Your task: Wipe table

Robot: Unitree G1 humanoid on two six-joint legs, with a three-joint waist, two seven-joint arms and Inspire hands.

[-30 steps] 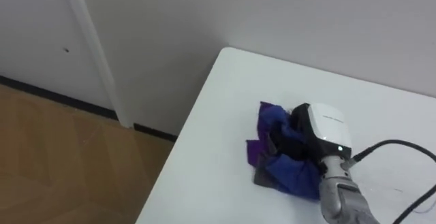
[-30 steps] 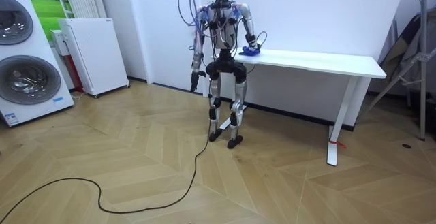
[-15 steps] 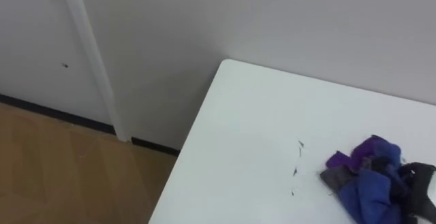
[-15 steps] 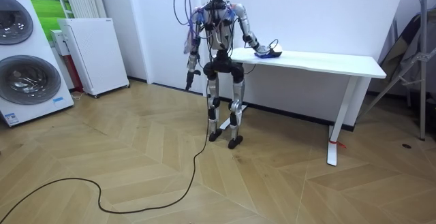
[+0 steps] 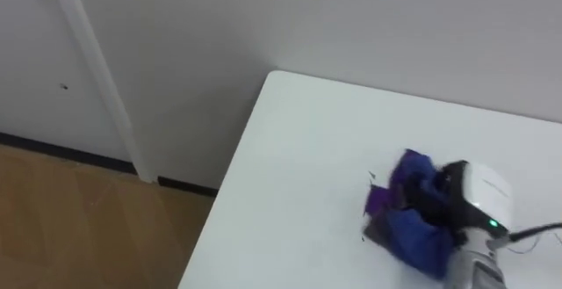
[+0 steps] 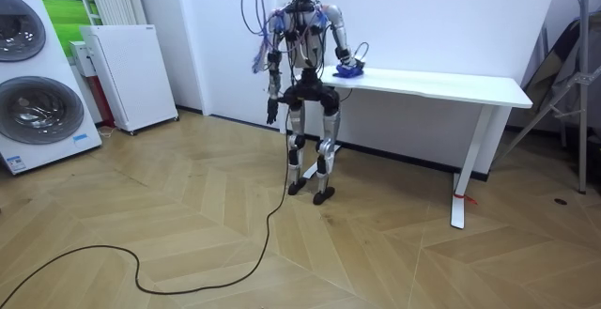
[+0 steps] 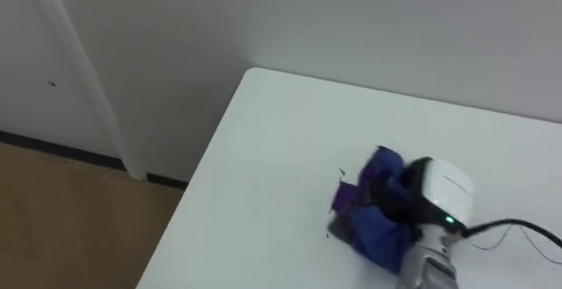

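Left eye view, nearest: the right hand [image 5: 474, 203] rests at the lower right, on top of the cloth [image 5: 408, 223].
Hold: I cannot tell whether it grips the cloth or only presses down on it; the cloth bunches up around its front.
Cloth: blue and purple, crumpled into a lump. It lies on the desk [image 5: 299, 148] near the left end, apart from both the left edge and the far corner.
Desk: white, with bare surface to the left of the cloth and beyond it.
Risk, coverage: a lump this tight probably touches only a narrow strip, so each stroke may leave much of the surface unwiped.
Risk, slip: if the hand only presses, a quick stroke could slide off and leave the cloth behind.
Risk, edge: a long stroke leftward could carry the cloth over the edge onto the wooden floor [image 5: 70, 219].
Room view: the robot stands at the desk's end, facing the wall [image 5: 351, 17]. Its left hand [image 6: 270, 112] hangs by its hip, too small to tell its state.
Risk, reach: wiping farther along the desk likely means leaning or stepping sideways.
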